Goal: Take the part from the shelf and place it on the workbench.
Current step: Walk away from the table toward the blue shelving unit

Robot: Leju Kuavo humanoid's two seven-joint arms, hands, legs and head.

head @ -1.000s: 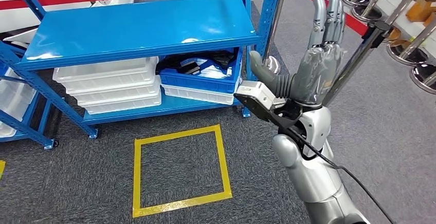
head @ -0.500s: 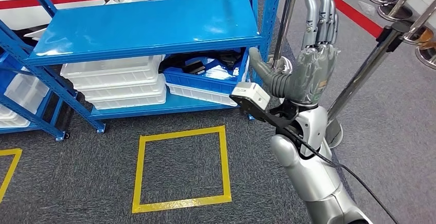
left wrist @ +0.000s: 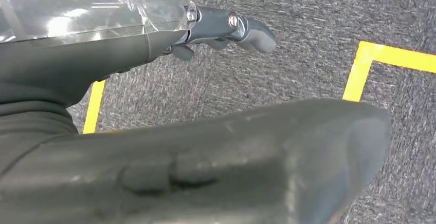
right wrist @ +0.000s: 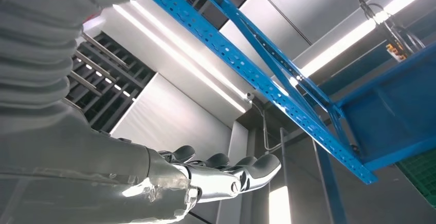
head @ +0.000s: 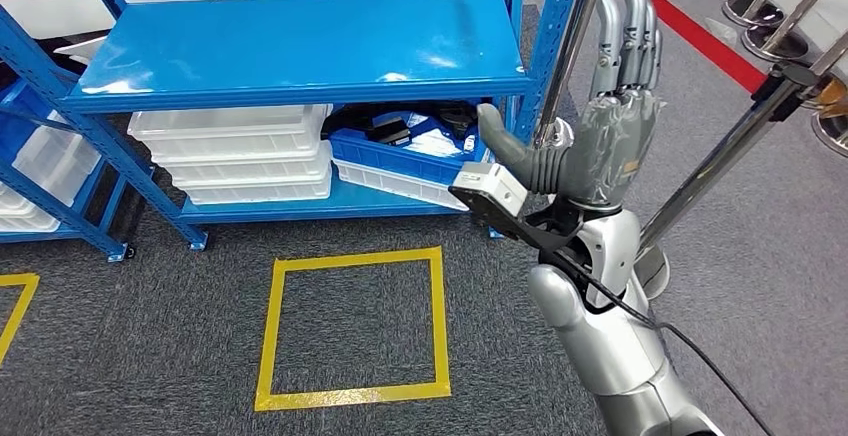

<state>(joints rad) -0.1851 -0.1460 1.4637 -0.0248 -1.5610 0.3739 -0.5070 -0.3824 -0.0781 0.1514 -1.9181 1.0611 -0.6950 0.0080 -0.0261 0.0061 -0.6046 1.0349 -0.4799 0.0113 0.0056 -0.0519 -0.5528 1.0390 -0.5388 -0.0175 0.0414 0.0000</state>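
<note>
Since a moment ago my whole view has swung a little, so the blue shelf (head: 300, 51) now sits further right and nearer the middle; my body is turning, the rack itself is not moving. My right hand (head: 610, 126) stays raised beside the shelf's front post, fingers straight and apart, thumb out, holding nothing. My left hand (left wrist: 226, 26) hangs over grey carpet near a yellow taped square (head: 350, 326), fingers loosely extended and empty. I judge I am lining up to reach, with the pick not yet begun. Dark parts lie jumbled in a blue bin (head: 410, 151) on the lower level; which one is wanted I cannot tell. Beside it stand stacked, milky translucent trays (head: 240, 151). Shelf boards are glossy painted metal, posts perforated, carpet coarse and ribbed.
</note>
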